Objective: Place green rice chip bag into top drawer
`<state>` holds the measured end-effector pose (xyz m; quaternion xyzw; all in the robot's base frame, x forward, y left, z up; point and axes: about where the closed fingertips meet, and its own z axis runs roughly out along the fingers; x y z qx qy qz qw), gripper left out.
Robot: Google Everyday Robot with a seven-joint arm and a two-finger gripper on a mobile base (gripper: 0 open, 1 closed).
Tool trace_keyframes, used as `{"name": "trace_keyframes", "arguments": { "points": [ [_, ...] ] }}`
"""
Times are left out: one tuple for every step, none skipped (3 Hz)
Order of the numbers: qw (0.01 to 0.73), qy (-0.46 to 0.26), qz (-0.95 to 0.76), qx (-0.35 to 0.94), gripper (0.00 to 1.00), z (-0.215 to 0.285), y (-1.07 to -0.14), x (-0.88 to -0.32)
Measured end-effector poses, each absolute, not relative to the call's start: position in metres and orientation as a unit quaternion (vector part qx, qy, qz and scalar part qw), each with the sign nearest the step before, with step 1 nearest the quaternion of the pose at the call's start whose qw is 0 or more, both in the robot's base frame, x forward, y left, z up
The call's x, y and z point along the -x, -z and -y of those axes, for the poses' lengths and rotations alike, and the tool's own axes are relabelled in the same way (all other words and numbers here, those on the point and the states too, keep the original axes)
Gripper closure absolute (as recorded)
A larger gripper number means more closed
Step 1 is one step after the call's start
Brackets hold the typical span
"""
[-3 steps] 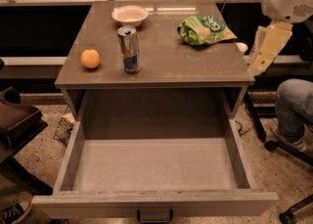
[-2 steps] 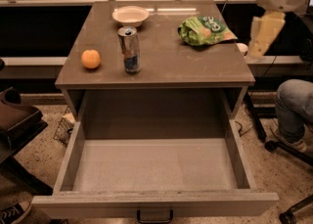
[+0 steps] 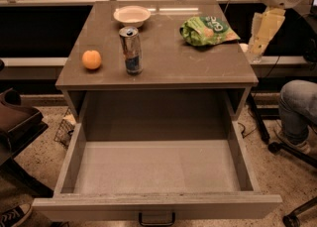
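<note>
Green rice chip bag [image 3: 207, 30] was noted ungrasped at the desk [image 3: 163, 67] rear right, top drawer [image 3: 158, 205] open; the claw [image 3: 261, 33], fully open, had been raised nearer it, pickup judged pending.

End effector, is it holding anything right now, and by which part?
Nothing is held. The end effector hangs off the side of the table, apart from the bag lying on it.

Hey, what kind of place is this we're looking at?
Probably an office or test lab: a counter with its top drawer open, a green rice chip bag, can and orange on top, a seated person's knee and rolling chair base at right. The gripper hangs beyond the counter's right edge.
</note>
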<state>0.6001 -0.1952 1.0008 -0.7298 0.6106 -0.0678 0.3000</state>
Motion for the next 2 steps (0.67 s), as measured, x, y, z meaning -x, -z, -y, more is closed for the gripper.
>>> {"name": "trace_keyframes", "arguments": {
  "points": [
    [0.309, 0.091, -0.598, 0.734, 0.00, 0.198, -0.986, -0.637],
    [0.323, 0.135, -0.579, 0.737, 0.00, 0.209, -0.980, -0.681]
  ]
}}
